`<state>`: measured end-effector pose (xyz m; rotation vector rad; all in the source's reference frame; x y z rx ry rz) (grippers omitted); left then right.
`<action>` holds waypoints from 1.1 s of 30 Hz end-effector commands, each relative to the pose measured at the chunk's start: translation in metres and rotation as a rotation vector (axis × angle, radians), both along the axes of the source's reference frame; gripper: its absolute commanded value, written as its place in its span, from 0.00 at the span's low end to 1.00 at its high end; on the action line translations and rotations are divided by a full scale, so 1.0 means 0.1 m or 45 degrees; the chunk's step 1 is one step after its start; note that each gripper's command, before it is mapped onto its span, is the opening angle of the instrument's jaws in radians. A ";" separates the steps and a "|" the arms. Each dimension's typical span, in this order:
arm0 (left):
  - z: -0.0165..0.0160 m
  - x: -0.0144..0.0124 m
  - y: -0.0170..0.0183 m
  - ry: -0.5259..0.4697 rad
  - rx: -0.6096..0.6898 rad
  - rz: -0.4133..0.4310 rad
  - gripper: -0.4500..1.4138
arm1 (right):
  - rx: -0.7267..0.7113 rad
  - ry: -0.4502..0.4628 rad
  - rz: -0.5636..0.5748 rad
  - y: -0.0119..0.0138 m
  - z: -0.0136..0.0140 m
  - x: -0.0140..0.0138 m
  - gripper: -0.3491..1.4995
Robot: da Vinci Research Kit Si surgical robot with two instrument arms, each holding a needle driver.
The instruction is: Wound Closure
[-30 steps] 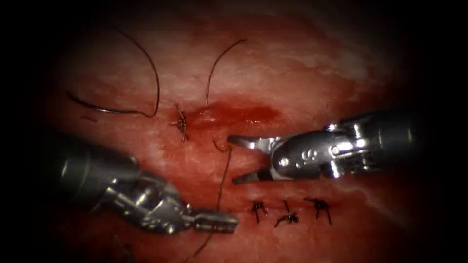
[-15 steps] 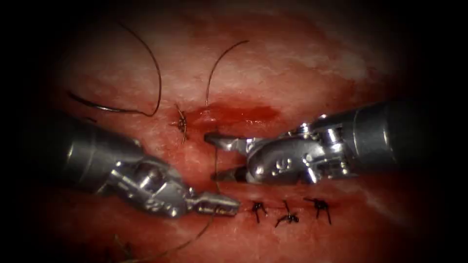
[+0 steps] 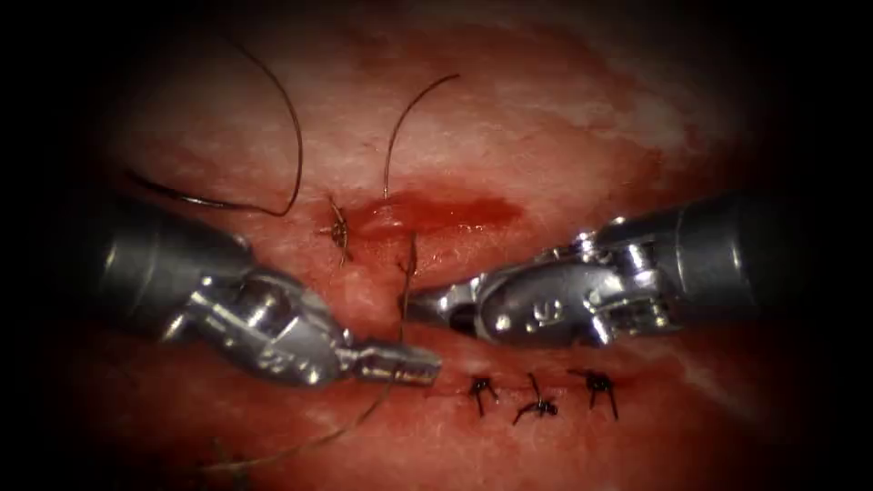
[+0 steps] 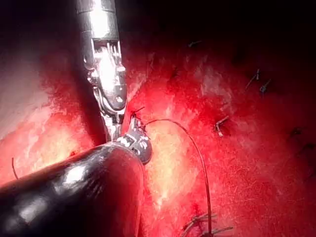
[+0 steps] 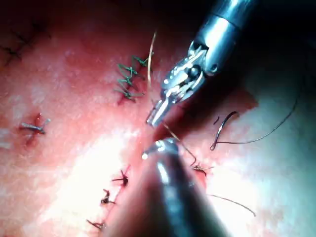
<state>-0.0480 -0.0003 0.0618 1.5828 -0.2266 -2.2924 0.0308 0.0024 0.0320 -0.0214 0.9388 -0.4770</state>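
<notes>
Both end effectors (image 3: pixel 427 365) (image 3: pixel 416 307) closed.

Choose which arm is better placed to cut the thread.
Right, likely: right claw is shut on the thread above the left claw, also gripping it; only right cuts. Needle lies free on tissue.

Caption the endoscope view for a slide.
Both pincers, left and right, shut on thread over stitched tissue.

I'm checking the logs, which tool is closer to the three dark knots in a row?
Left. The left tool sits just left of the three dark knots; the right tool is above them.
</notes>
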 end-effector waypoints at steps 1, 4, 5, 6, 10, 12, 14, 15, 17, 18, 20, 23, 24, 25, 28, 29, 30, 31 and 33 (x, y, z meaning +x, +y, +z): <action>0.005 -0.004 -0.006 0.000 0.002 0.003 0.00 | -0.003 0.003 0.012 -0.005 0.004 0.005 0.00; 0.005 -0.002 -0.006 -0.001 0.002 0.004 0.00 | -0.025 0.023 0.106 -0.002 0.003 0.005 0.57; 0.005 -0.001 -0.006 -0.001 0.002 0.005 0.00 | -0.017 0.046 0.176 0.001 0.001 0.006 0.78; 0.005 -0.001 -0.006 -0.002 0.002 0.005 0.00 | -0.011 0.053 0.194 0.003 0.000 0.006 0.82; 0.006 0.000 -0.005 -0.001 0.009 0.003 0.00 | -0.008 0.077 0.265 0.010 -0.005 0.008 0.87; 0.006 -0.001 -0.005 -0.001 0.009 0.002 0.00 | -0.012 0.084 0.280 0.009 -0.006 0.012 0.88; 0.006 -0.003 -0.004 0.000 0.009 0.001 0.00 | -0.005 0.098 0.268 0.004 -0.002 0.026 0.88; 0.006 -0.003 -0.005 0.000 0.009 0.001 0.00 | -0.008 0.105 0.268 0.000 0.001 0.032 0.88; 0.006 -0.003 -0.005 0.001 0.016 -0.002 0.00 | -0.005 0.112 0.261 -0.002 0.004 0.037 0.88; 0.006 -0.003 -0.005 0.001 0.016 -0.002 0.00 | -0.006 0.112 0.262 -0.003 0.004 0.039 0.88; 0.006 -0.003 -0.005 0.001 0.016 -0.002 0.00 | -0.003 0.116 0.258 -0.004 0.005 0.041 0.88; 0.005 -0.002 -0.005 0.001 0.016 -0.002 0.00 | -0.023 0.128 0.240 -0.007 0.006 0.040 0.84; 0.005 -0.002 -0.006 0.001 0.016 -0.002 0.00 | -0.036 0.131 0.231 -0.008 0.007 0.039 0.82; 0.005 -0.002 -0.006 0.001 0.016 -0.002 0.00 | -0.033 0.128 0.222 -0.009 0.007 0.038 0.70; 0.004 -0.001 -0.006 0.000 0.016 -0.001 0.00 | -0.010 0.037 0.106 -0.009 0.007 0.034 0.00; 0.004 -0.001 -0.007 0.000 0.016 0.000 0.00 | 0.000 0.007 0.078 -0.008 0.007 0.030 0.00; 0.004 0.000 -0.007 0.000 0.016 0.000 0.00 | 0.001 0.004 0.075 -0.008 0.007 0.028 0.00; 0.004 0.000 -0.007 0.000 0.023 -0.003 0.00 | 0.000 0.007 0.077 -0.008 0.007 0.027 0.00; 0.004 0.000 -0.006 0.002 0.045 -0.011 0.19 | 0.003 0.007 0.073 -0.006 0.008 0.026 0.00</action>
